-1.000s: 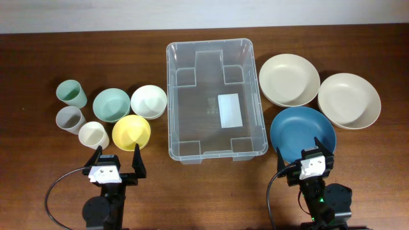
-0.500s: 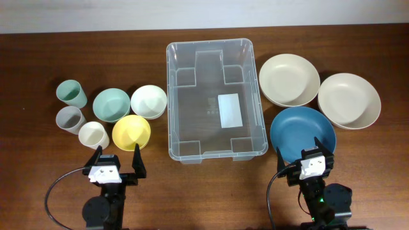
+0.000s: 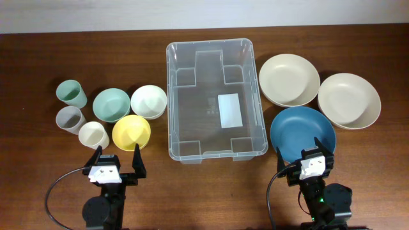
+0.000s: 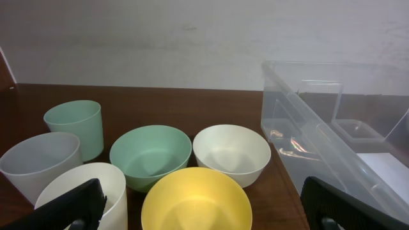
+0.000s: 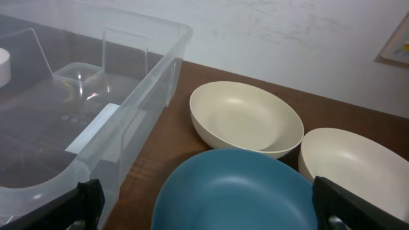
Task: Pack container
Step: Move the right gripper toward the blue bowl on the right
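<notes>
**Overhead view.** The container [image 3: 192, 124] sits at centre frame on the tabletop [image 3: 38, 57], long axis running top to bottom. Its interior holds nothing; only the white label on its base shows.
- Left of it stand 6 items: green cup [image 3: 71, 94], grey cup [image 3: 69, 119], cream cup [image 3: 93, 135], green bowl [image 3: 111, 105], white bowl [image 3: 148, 101] and yellow bowl [image 3: 131, 132].
- Right of it lie 3 items: near cream plate [image 3: 289, 79], far-right cream plate [image 3: 349, 100] and blue plate [image 3: 302, 132].
- The left claw [image 3: 117, 152] is at lower left, just below the yellow bowl. Its jaws are spread wide and hold nothing.
- The right claw [image 3: 305, 153] is at lower right, over the lower edge of the blue plate. It is likewise spread and empty.

**Left wrist view.** The 3 cups and 3 bowls fill the left and centre of the frame. The container wall occupies the right. Both fingers [image 4: 70, 207] appear only at the bottom corners, wide apart, with nothing between them.

**Right wrist view.** The container corner fills the left of the frame and the 3 plates fill the right. The fingers sit at the bottom corners, apart and touching nothing.

**Task status.** Judged from these views, 0 of 9 items are packed. No grasp is under way. All 9 transfers are left to do.
</notes>
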